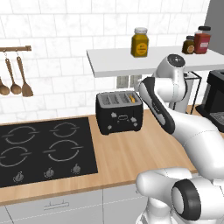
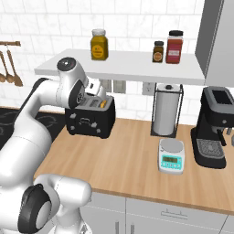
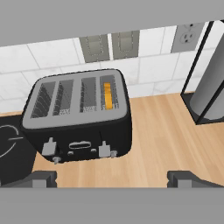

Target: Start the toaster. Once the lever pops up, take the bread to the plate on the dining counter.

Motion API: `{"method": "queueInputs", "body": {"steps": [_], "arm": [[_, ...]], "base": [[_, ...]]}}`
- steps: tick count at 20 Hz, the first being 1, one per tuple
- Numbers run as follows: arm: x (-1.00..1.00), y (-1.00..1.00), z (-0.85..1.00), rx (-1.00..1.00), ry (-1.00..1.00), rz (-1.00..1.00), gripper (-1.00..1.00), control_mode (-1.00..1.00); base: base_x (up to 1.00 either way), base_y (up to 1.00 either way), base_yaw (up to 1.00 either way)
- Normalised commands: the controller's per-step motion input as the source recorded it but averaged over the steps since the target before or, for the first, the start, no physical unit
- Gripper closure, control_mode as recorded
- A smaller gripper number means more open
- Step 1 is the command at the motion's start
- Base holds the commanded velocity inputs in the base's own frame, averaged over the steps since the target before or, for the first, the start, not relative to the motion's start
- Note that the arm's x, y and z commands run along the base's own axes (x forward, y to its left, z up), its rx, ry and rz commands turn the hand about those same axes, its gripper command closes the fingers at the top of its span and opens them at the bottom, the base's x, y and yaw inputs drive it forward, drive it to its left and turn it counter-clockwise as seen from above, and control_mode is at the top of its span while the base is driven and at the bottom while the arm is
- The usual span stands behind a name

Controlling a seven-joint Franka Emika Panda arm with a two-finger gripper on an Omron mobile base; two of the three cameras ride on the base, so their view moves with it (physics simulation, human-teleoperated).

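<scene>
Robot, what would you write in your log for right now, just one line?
phase: waiting for toaster to pop up | gripper: open, above toaster front, holding nothing | bread: in rightmost slot | levers: right one pressed down, left one up

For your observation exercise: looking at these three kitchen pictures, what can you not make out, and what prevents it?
- Bread: sunk in the toaster slot, hand view; just an orange edge shows.
- Toaster's left end: right base view, partly behind the arm.
- Coffee machine: cut by the right edge, left base view.
- Jar labels: too small, right base view.

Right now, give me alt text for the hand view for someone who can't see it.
A black four-slot toaster sits on a wood counter against a white tiled wall, with the bread standing in its rightmost slot. The open gripper hovers in front of the toaster's levers, touching nothing.
</scene>
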Motion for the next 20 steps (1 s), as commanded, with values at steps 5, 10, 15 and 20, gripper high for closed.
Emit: {"method": "queueInputs", "body": {"steps": [5,10,15,20], "arm": [[0.0,0.0,0.0,0.0,0.0,0.0,-1.0,-1.0],[0.0,0.0,0.0,0.0,0.0,0.0,-1.0,-1.0],[0.0,0.0,0.0,0.0,0.0,0.0,-1.0,-1.0],[0.0,0.0,0.0,0.0,0.0,0.0,-1.0,-1.0]], "base": [[0.0,0.0,0.0],[0.0,0.0,0.0],[0.0,0.0,0.0],[0.0,0.0,0.0]]}}
